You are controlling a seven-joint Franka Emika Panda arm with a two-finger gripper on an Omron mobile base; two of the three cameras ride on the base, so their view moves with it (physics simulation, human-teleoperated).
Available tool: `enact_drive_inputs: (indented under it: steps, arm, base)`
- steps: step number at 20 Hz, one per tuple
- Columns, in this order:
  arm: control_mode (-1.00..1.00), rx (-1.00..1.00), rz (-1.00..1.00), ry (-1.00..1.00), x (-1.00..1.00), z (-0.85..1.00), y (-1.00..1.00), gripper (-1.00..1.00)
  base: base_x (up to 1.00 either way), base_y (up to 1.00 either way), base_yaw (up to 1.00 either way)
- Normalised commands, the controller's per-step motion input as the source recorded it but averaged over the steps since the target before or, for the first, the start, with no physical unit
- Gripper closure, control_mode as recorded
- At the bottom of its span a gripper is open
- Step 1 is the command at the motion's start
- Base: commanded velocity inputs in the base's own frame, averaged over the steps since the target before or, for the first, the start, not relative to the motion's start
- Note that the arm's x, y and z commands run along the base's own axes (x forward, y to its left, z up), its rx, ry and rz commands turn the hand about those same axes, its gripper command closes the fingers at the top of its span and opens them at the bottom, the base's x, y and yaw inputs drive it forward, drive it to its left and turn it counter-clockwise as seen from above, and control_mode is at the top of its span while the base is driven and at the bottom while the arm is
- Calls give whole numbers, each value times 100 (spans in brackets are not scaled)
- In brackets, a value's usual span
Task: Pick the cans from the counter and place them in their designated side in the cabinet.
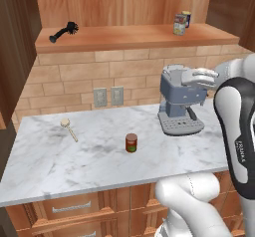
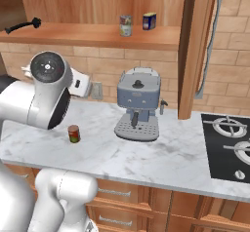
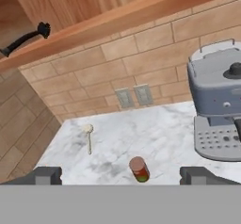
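A dark red can [image 1: 131, 143] with a green band stands upright on the white marble counter [image 1: 60, 166], left of the coffee machine. In the hand view this can [image 3: 139, 169] sits low between my fingertips, well below them. My gripper [image 3: 121, 176] is open wide and empty, held high above the counter. The silver can [image 1: 180, 24] with a yellow-and-red label stands on the right part of the cabinet shelf [image 1: 124, 37]. From the right base camera, the red can [image 2: 73, 133] and the silver can [image 2: 126, 25] both show.
A blue can [image 1: 186, 18] stands behind the silver one. A black brush [image 1: 64, 32] lies at the shelf's left end. A grey coffee machine [image 1: 179, 101] stands at the counter's back right, a wooden spoon [image 1: 68, 128] lies left, and a stove [image 2: 229, 143] is far right.
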Motion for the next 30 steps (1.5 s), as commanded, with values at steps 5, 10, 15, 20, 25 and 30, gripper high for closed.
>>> enact_drive_inputs:
  steps: [5,10,15,20,25,30]
  arm:
    - [-100,-10,0,3,-6,-25,10,-100]
    - [-100,-8,0,2,-3,-30,26,-100]
    - [-100,-7,0,0,-10,-22,6,-100]
    - [-100,-4,0,0,-4,-10,0,-100]
    - [-100,-5,0,2,0,-12,3,-100]
    - [-100,-3,0,11,0,-13,14,-100]
  base:
    - [0,0,0]
    - [0,0,0]
    - [0,0,0]
    - [0,0,0]
    - [0,0,0]
    - [0,0,0]
